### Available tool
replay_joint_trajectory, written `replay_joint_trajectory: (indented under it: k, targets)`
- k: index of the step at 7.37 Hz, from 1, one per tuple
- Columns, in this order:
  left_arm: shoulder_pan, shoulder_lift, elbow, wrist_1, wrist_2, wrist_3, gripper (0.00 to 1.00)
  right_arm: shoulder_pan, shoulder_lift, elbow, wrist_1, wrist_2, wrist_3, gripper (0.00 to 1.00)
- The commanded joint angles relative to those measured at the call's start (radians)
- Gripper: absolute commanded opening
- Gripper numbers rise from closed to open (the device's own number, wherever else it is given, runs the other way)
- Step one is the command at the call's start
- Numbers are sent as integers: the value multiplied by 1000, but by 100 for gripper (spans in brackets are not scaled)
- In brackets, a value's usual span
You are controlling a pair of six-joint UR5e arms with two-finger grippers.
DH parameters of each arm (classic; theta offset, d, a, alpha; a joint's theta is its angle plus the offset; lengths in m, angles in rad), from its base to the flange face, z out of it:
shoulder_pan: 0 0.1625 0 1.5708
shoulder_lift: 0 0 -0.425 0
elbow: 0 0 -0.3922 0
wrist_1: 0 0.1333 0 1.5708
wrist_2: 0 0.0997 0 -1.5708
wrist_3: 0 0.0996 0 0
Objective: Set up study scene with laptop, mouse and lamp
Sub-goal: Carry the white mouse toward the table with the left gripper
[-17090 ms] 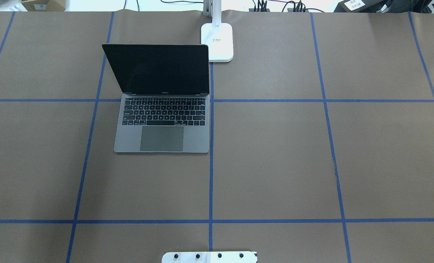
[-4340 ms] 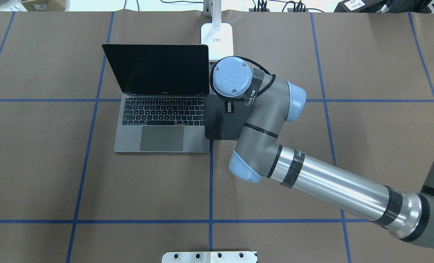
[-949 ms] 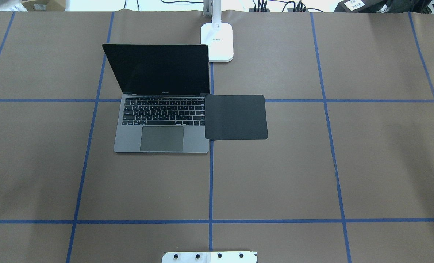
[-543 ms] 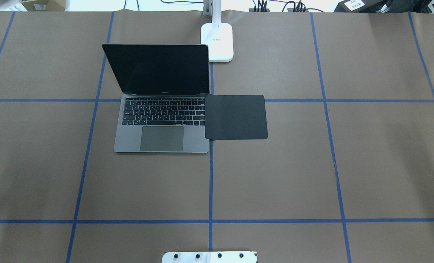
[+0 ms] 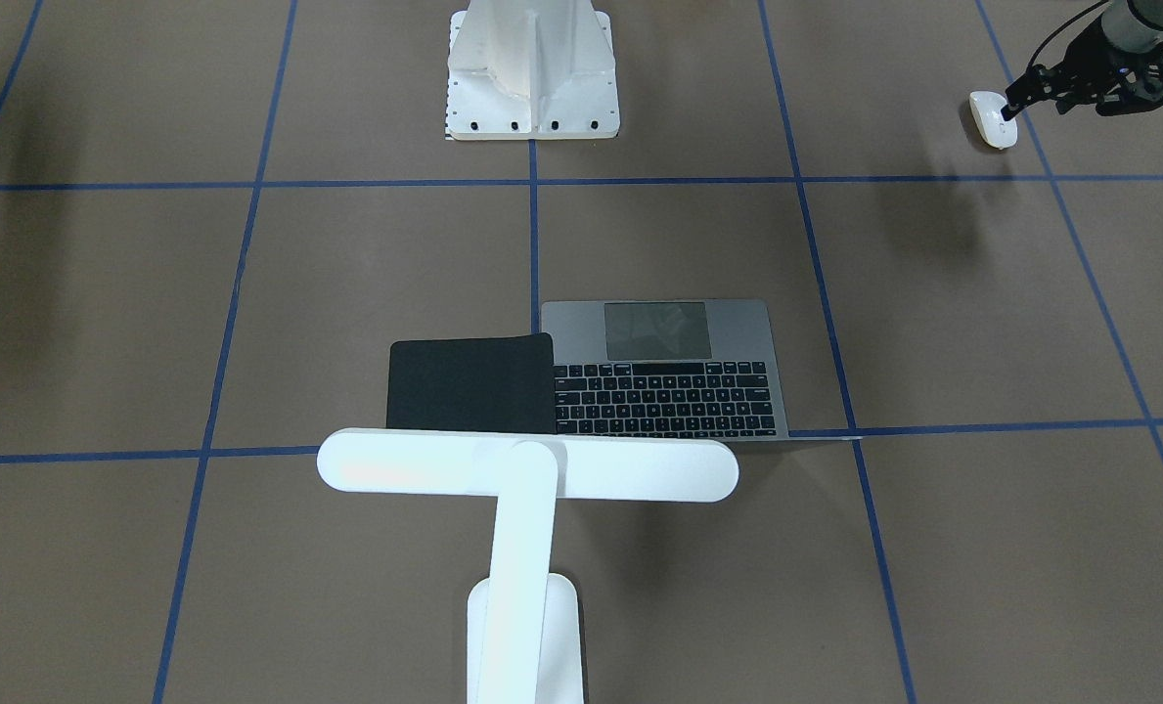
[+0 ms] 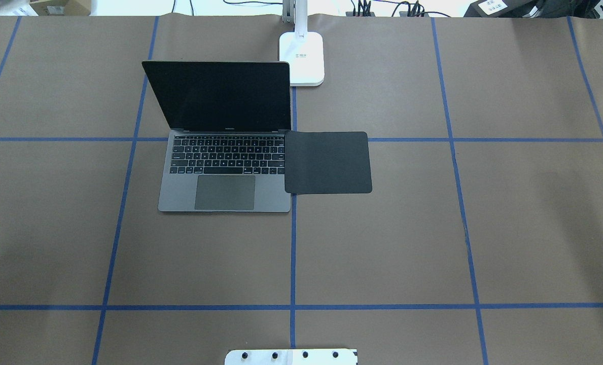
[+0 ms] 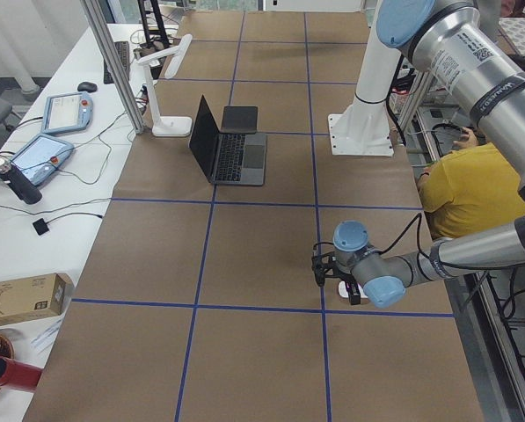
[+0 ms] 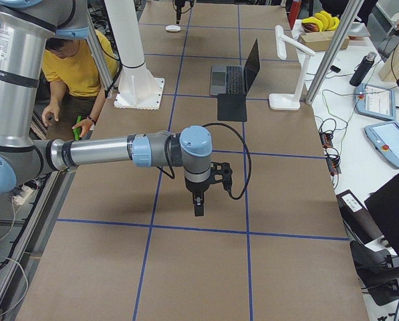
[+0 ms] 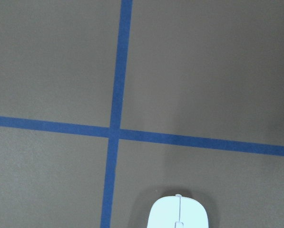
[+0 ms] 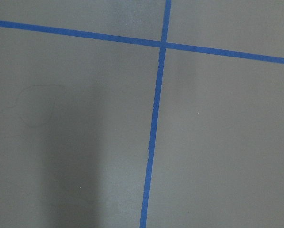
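Your mouse (image 5: 992, 119) lies well apart from the laptop (image 6: 225, 172), cut off at the left wrist view's bottom edge, with the left tool (image 7: 336, 280) close by it, and you cannot tell its grip; the right tool (image 8: 198, 208) is empty, but you cannot tell whether it is open.

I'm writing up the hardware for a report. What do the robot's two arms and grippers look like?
The left arm and right arm are silver tubes with black bands, grey joints and light-blue round caps. The left one's tube bears printed lettering and a code square. The left gripper and right gripper are black, each with a black cable looping to it.
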Motion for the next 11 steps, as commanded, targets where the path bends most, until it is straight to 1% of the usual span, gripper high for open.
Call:
replay_joint_trajectory:
  k: [1,4,8,10,11]
  targets:
    - [61,-9,16,-2,15,-7,100,0,0,1,0,0,2,100]
    - [106,-47,36,-2,15,-27,100,0,0,1,0,-2,3,100]
    - [155,-64,62,-2,17,-29,99,0,2,1,0,-2,5,100]
    - [181,-69,66,-3,17,-27,97,0,2,1,0,-3,5,100]
    - [190,-70,69,-2,17,-26,93,0,2,1,0,-3,5,100]
